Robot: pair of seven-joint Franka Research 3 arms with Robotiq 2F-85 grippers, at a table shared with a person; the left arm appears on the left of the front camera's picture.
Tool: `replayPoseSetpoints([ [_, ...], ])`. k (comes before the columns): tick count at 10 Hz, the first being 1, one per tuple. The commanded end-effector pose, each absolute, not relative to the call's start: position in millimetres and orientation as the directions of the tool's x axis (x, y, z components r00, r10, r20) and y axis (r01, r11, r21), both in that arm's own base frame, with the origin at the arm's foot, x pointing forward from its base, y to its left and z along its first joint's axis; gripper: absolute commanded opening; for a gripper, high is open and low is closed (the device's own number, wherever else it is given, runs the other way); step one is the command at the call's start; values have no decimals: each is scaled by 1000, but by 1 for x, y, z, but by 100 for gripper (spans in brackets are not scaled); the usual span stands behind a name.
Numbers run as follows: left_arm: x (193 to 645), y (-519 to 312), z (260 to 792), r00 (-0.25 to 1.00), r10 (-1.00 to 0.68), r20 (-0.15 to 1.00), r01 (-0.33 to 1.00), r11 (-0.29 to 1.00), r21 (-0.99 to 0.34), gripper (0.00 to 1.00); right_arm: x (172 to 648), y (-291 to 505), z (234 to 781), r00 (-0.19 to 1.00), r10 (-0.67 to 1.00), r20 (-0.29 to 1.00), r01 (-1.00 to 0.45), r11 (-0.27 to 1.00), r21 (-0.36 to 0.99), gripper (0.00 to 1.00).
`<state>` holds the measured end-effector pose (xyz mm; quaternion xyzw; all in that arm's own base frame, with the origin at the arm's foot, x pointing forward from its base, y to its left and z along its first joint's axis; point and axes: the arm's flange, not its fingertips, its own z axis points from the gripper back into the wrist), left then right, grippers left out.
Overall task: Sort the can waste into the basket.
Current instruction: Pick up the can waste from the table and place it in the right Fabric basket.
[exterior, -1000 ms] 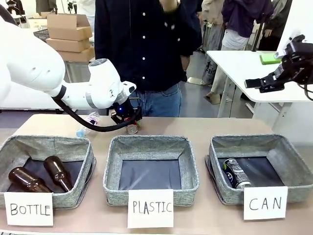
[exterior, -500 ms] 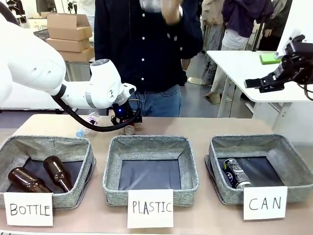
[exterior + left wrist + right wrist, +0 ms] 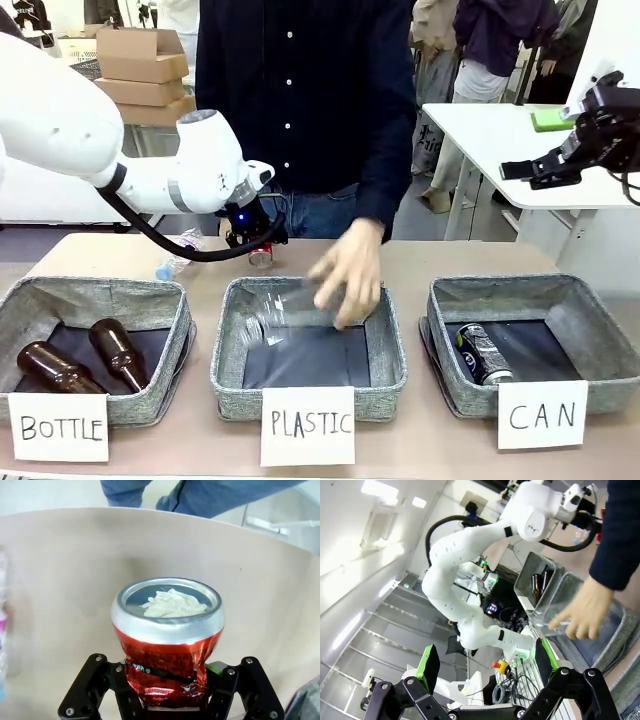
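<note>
Left hand (image 3: 172, 680) is clamped tight on the red can (image 3: 167, 630), fingers pinching the dented red middle, with the silver end pointing up toward the wrist camera. From the front that's at the far side of the table (image 3: 420, 258), just behind the PLASTIC basket (image 3: 235, 385). I can't tell if the can is actually touching the tabletop.

Right hand (image 3: 485, 665) is up high off to the right, well away from everything, green pads spread wide with nothing between them.

The black can (image 3: 483, 352) is lying on the dark floor of the CAN basket (image 3: 612, 385), toward its left side.

Meanwhile the person's hand (image 3: 347, 280) is reaching over the PLASTIC basket with a clear bottle (image 3: 275, 315), kinda blurry. Two brown bottles (image 3: 118, 352) lie in the BOTTLE basket (image 3: 170, 385), and another clear plastic bottle (image 3: 175, 258) lies on the table behind it.
</note>
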<state>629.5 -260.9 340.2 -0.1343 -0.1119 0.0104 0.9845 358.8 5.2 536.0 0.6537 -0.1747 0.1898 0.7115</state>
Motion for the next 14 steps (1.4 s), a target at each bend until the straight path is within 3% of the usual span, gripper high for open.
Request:
replayPoseSetpoints([
  [1, 588, -227, 381, 979, -2, 203, 69, 944, -322, 0, 358, 3, 539, 860, 51, 508, -510, 70, 857, 100],
  [3, 538, -201, 422, 968, -158, 193, 224, 890, -398, 0, 358, 3, 539, 860, 51, 508, -510, 70, 857, 100],
  [6, 385, -150, 498, 763, -524, 378, 646, 613, -455, 0, 358, 3, 539, 860, 51, 508, -510, 70, 857, 100],
  [8, 333, -132, 492, 681, -551, 482, 732, 535, -422, 0, 358, 3, 539, 860, 51, 508, -510, 70, 857, 100],
  [9, 395, -179, 502, 777, -494, 390, 629, 643, -437, 0, 358, 3, 539, 860, 51, 508, -510, 70, 857, 100],
  [12, 395, -179, 502, 777, -494, 390, 629, 643, -437, 0, 359, 5, 536, 867, 42, 497, -499, 73, 864, 100],
  [13, 373, -165, 498, 749, -513, 419, 661, 610, -436, 0, 350, 3, 570, 844, 39, 535, -536, 93, 839, 100],
  [14, 393, -210, 500, 673, -580, 459, 740, 540, -401, 0, 335, -11, 599, 792, 81, 605, -598, 303, 742, 100],
])
